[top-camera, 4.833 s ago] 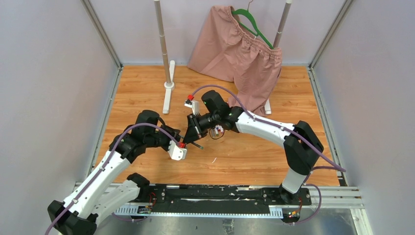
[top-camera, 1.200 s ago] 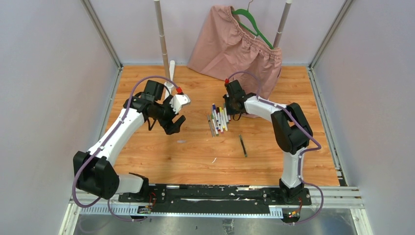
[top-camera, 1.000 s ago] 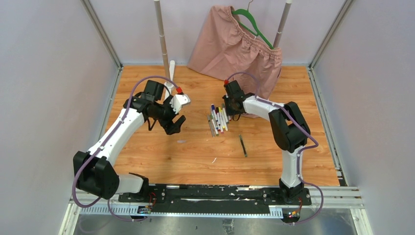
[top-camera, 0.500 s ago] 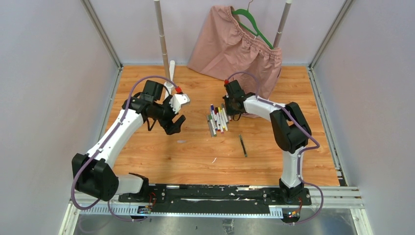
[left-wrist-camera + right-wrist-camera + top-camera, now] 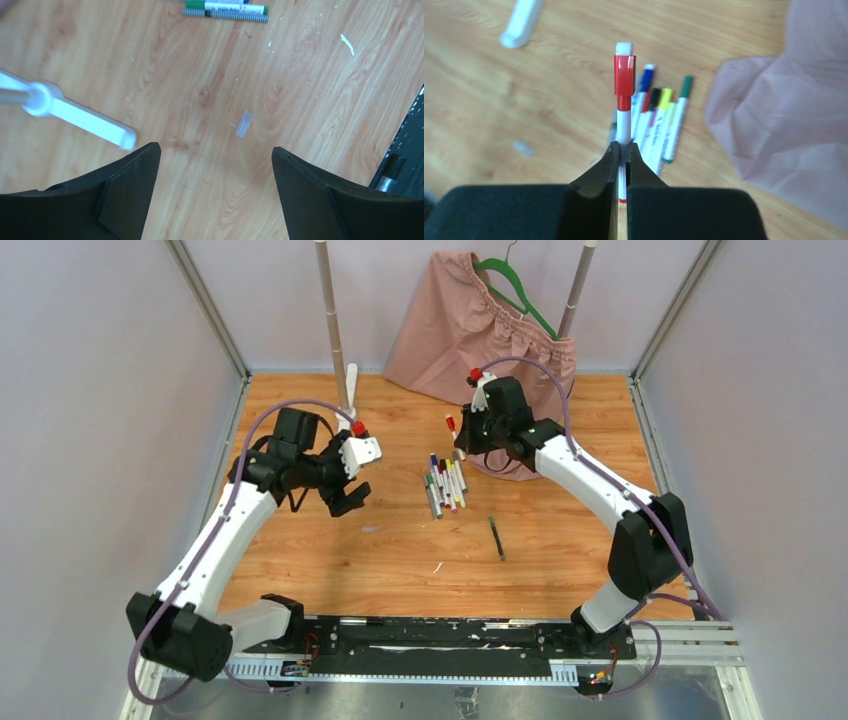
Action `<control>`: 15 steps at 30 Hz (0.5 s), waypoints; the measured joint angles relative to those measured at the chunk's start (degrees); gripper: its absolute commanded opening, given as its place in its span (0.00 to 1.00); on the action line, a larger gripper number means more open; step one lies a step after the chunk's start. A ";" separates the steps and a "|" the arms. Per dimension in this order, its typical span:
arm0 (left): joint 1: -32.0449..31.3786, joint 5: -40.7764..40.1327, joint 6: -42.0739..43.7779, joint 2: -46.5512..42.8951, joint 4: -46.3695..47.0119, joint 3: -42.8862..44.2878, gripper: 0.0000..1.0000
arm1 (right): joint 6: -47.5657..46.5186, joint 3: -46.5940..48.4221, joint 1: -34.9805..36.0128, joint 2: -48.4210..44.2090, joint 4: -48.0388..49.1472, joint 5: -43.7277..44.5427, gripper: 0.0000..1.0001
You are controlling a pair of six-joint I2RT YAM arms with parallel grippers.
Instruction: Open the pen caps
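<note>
My right gripper (image 5: 623, 147) is shut on the white barrel of a pen with a red pen cap (image 5: 624, 75) and holds it in the air, cap pointing away from me. In the top view this pen (image 5: 452, 427) hangs off the right gripper (image 5: 466, 440), just behind the bunch of pens (image 5: 445, 480) lying on the wooden floor. Blue, black, yellow and green caps show on those pens (image 5: 659, 120). A dark pen (image 5: 497, 537) lies alone nearer the arms. The left gripper (image 5: 214, 150) is open and empty over bare wood, left of the bunch (image 5: 347, 500).
A small clear plastic piece (image 5: 243, 123) lies below the left gripper. A white rack foot (image 5: 75, 107) and its poles (image 5: 333, 330) stand at the back. Pink shorts (image 5: 490, 335) hang on a green hanger, drooping to the floor close behind the right gripper. A black rail (image 5: 450, 635) runs along the near edge.
The right gripper has closed on the red-capped pen and lifted it up and back from the bunch. The left arm has drifted slightly left, still open.
</note>
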 measured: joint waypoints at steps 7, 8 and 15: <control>-1.31 2.84 19.21 -13.57 0.09 -2.01 0.89 | 1.92 -1.40 5.03 -5.40 -2.73 -15.41 0.00; -1.86 2.86 22.62 -15.30 0.07 -2.56 0.89 | 2.49 -1.40 6.05 -5.40 -3.15 -17.66 0.00; -6.25 1.90 42.84 -21.94 0.00 -7.61 0.88 | 5.49 2.14 12.98 -2.32 -6.16 -30.51 0.00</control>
